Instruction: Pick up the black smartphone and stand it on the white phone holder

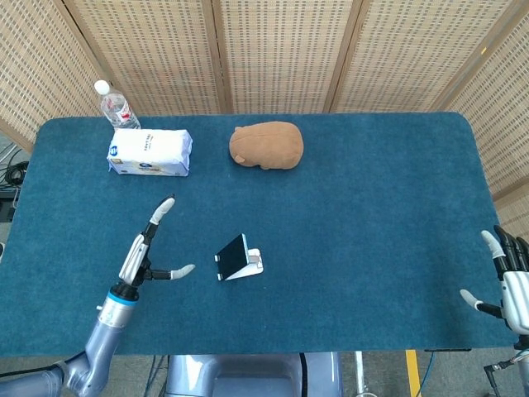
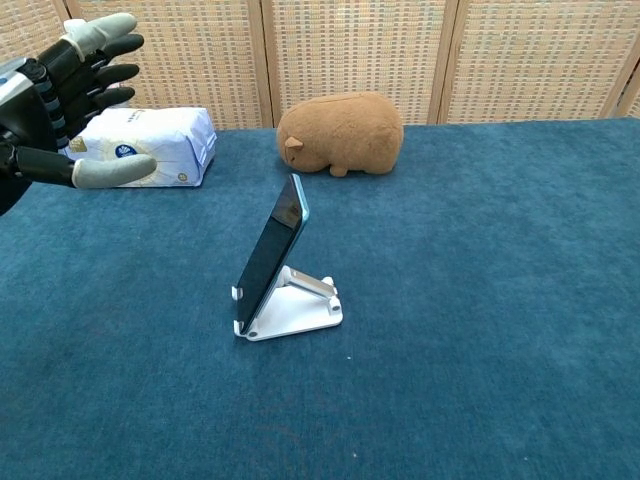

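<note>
Black smartphone (image 2: 271, 252) leans propped on white phone holder (image 2: 300, 310), well apart from the left hand (image 1: 147, 248) whose fingers (image 2: 97, 62) are spread, released.

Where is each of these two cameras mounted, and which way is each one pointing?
Head view: sits high, looking steeply down on the whole blue table; shows the left robot hand, open, with its forearm, and the right robot hand at the table's edge.
Chest view: sits low at the near edge, looking across toward the wicker screens; only the left robot hand shows.
Shared: black smartphone on white phone holder, plush toy, tissue pack.
</note>
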Controlling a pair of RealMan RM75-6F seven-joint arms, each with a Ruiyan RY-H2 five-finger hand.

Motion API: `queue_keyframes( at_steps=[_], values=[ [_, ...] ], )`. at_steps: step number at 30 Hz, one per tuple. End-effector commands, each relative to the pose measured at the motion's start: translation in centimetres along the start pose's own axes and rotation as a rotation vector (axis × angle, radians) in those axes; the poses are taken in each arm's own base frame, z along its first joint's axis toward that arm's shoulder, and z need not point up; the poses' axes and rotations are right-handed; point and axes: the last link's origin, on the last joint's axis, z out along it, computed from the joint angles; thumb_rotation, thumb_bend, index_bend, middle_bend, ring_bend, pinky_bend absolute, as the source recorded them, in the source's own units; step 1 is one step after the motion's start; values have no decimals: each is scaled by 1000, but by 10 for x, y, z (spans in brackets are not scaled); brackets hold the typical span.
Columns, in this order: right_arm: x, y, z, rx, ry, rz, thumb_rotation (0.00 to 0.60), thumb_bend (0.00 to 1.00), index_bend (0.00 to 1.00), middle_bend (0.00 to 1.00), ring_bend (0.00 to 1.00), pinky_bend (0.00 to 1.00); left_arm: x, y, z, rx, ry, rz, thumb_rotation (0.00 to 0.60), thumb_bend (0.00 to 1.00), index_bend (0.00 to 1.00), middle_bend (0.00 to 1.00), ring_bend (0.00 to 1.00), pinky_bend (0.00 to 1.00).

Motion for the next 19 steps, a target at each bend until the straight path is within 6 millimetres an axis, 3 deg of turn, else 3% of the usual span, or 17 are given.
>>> queue_keyframes(
  at_steps=[1,5,9,19],
  values=[
    [0,0,0,0,1,1,600,105,0,0,0,0,54,17,7,109,-104,303,600,0,0,0,0,0],
    [1,-1,-1,1,4,1,600,105,0,0,0,0,101,12,-16,281,-168,468,600,0,0,0,0,0],
    [1,-1,-1,-1,6,0,600,105,0,0,0,0,127,9,-36,369,-179,568,600,0,0,0,0,0],
    [2,-1,-3,-2,11,2,600,105,0,0,0,0,144,3,-76,447,-126,661,600,0,0,0,0,0]
  ],
)
